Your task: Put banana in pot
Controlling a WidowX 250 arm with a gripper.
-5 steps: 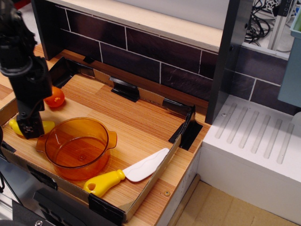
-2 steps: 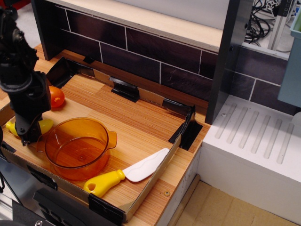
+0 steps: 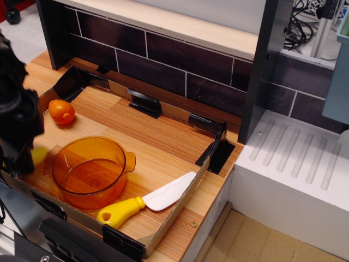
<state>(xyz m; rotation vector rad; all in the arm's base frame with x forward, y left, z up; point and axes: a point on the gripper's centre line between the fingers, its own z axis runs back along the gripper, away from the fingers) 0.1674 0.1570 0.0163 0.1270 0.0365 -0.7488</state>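
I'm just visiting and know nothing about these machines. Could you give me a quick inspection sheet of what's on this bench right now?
Surface: wooden tray floor, low dark walls.
Job's things: orange pot upright, nothing inside; banana only a yellow sliver left of the pot, mostly hidden by the arm.
Clutter: orange-red toy fruit far left; spatula, yellow handle, white blade, in front of the pot.
Grippers: gripper at the left edge by the banana; jaws not discernible.
Cables: tangle top right.
Surroundings: dark tiled backsplash; white ridged drainboard.
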